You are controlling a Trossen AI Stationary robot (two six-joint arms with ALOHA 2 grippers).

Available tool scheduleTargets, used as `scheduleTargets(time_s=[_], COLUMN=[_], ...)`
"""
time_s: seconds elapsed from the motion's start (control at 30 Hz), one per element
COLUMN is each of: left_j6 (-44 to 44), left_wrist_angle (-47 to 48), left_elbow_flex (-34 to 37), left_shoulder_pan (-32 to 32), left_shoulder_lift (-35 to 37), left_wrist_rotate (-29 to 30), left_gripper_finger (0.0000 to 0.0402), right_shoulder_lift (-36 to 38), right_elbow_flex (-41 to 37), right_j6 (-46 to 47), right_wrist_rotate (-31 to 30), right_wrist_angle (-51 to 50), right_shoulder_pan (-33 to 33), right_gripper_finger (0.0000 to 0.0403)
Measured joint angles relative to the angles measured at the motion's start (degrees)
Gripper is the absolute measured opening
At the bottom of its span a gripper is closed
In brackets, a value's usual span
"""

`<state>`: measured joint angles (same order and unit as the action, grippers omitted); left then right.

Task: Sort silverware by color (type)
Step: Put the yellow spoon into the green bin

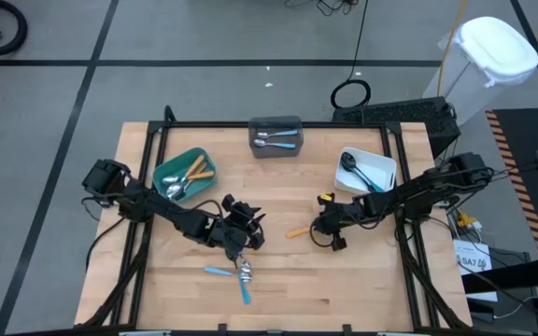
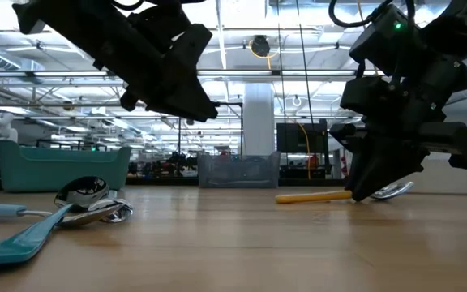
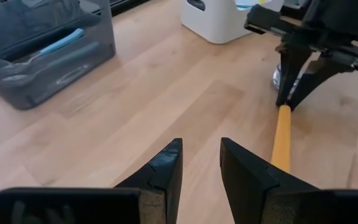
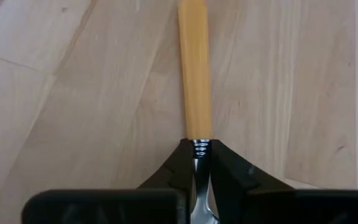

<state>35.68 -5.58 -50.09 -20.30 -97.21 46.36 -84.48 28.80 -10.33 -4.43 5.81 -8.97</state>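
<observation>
High view: the right hand point(image 1: 322, 227) pinches an orange spoon point(image 1: 299, 231) lying mid-counter point(image 1: 372, 280). Left wrist view: the left hand point(image 3: 199, 165) hovers part-open, empty. Right wrist view: fingers point(image 4: 229, 168) clamp the spoon's metal neck.

- Bare wood lying open along the table point(image 1: 362, 280) front right; nothing standing there
- Left gripper point(image 1: 241, 235) and right gripper point(image 1: 330, 227) crowding the centre, narrow gap between
- Two blue-handled pieces point(image 1: 232, 276) lying front centre
- Teal bin point(image 1: 183, 175), grey bin point(image 1: 276, 136), white bin point(image 1: 367, 172) lining the back
</observation>
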Motion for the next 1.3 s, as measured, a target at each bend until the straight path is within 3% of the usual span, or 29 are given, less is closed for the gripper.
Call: scheduleTargets(time_s=[0.47, 0.8, 0.93, 1.17, 1.3], left_j6=[1.7, 7.1, 6.0, -2.3, -6.3], left_wrist_angle=[-0.5, -2.3, -8.8, -24.1, -30.9], left_elbow_flex=[0.0, 0.1, -0.1, -0.2, -0.1], left_shoulder_pan=[0.4, 1.2, 1.9, 1.9, 1.5], left_shoulder_lift=[0.0, -3.7, -5.6, -8.6, -10.5], left_wrist_rotate=[0.0, 0.4, 0.2, -0.5, -1.3], left_gripper_finger=[0.0108, 0.0108, 0.0108, 0.0110, 0.0138], right_shoulder_lift=[14.6, 22.0, 22.9, 22.4, 22.3], right_elbow_flex=[-0.2, -0.2, -0.1, -0.1, -0.1], right_j6=[3.6, 8.2, 9.7, 8.2, 7.7], right_wrist_rotate=[-0.5, -11.5, -16.2, -18.7, -21.0], right_wrist_angle=[-0.1, 4.0, 8.6, 14.1, 16.9], right_shoulder_pan=[-0.2, -2.9, -4.7, -7.3, -8.8], right_gripper_finger=[0.0028, 0.0028, 0.0030, 0.0029, 0.0029])
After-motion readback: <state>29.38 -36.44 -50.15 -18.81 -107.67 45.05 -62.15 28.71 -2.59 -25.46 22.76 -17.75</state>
